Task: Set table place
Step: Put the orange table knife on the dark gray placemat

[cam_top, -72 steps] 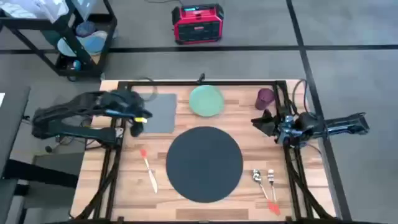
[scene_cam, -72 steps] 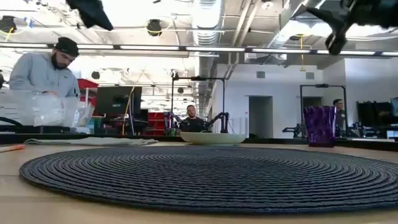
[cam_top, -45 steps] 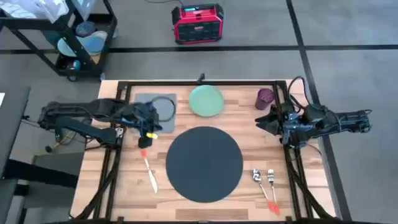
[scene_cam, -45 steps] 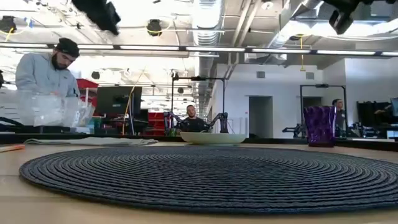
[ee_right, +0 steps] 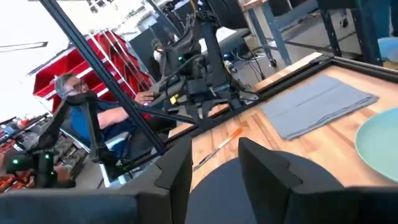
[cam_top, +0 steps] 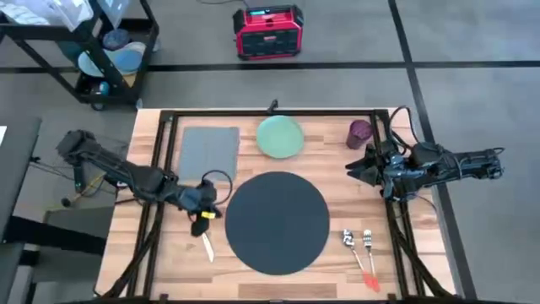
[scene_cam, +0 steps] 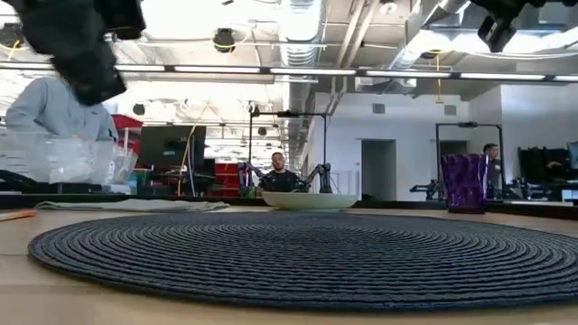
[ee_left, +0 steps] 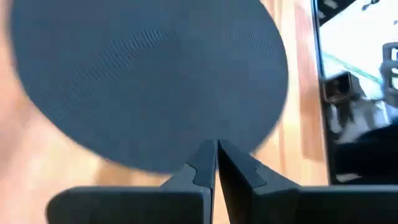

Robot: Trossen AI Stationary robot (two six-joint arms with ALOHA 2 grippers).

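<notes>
On the table (cam_top: pixel 337 169), the round dark placemat (cam_top: pixel 277 222) lay flat at the centre, toward the near edge. Beyond it sat a pale green plate (cam_top: pixel 279 136), with a grey napkin (cam_top: pixel 207 152) to the plate's left and a purple cup (cam_top: pixel 359 132) to its right, all three apart from the mat. A knife (cam_top: pixel 207 246) lay on the wood left of the mat; a spoon (cam_top: pixel 348 240) and a fork (cam_top: pixel 368 241) lay side by side to the mat's right, near the front corner.

The left gripper (cam_top: pixel 202 213) was over the wood just beside the mat's left edge, close to the knife's upper end. In the left wrist view its two fingers (ee_left: pixel 198 169) were pressed together with nothing between them, and the mat (ee_left: pixel 149 81) filled most of that view ahead of them.

The right gripper (cam_top: pixel 359 166) hung over the table's right side, below the cup and apart from the mat, pointing inward. In the right wrist view its fingers (ee_right: pixel 264 169) stood apart with a clear gap and held nothing; the napkin (ee_right: pixel 320 102) and the knife (ee_right: pixel 214 149) showed across the table.

From the low view the mat (scene_cam: pixel 298 253) spread wide across the foreground, with the plate (scene_cam: pixel 309 200) and cup (scene_cam: pixel 465 182) standing behind it. A person (scene_cam: pixel 54 106) stood in the room beyond the table at the left, and another sat farther back.
</notes>
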